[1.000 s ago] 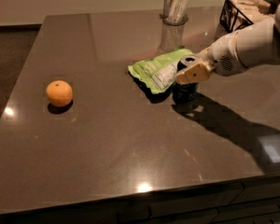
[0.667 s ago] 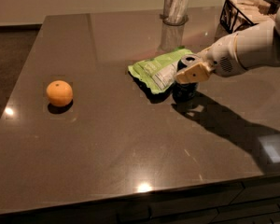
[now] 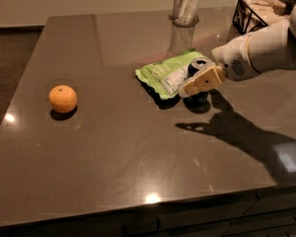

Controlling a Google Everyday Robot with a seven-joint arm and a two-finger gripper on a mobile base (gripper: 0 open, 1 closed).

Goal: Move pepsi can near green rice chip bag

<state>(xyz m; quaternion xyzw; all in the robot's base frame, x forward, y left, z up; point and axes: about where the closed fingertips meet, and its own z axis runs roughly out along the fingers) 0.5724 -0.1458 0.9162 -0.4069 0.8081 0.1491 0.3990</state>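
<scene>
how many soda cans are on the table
1. The pepsi can stands beside the green rice chip bag, with the gripper right at it. No other can shows.

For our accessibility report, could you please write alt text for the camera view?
The robot's gripper is at a soda can standing beside a green chip bag on a dark table; an orange sits well to the left.

- The gripper [image 3: 203, 80] sits at the pepsi can [image 3: 199, 66], just beside the green rice chip bag's [image 3: 164, 75] right edge.
- The arm [image 3: 261, 51] blocks approach from the right.
- A glass holder [image 3: 185, 6] and a wire basket [image 3: 254, 15] stand at the far edge.
- An orange [image 3: 62, 98] sits well apart at left.
- The bare table [image 3: 118, 152] gives passage from the near side.
</scene>
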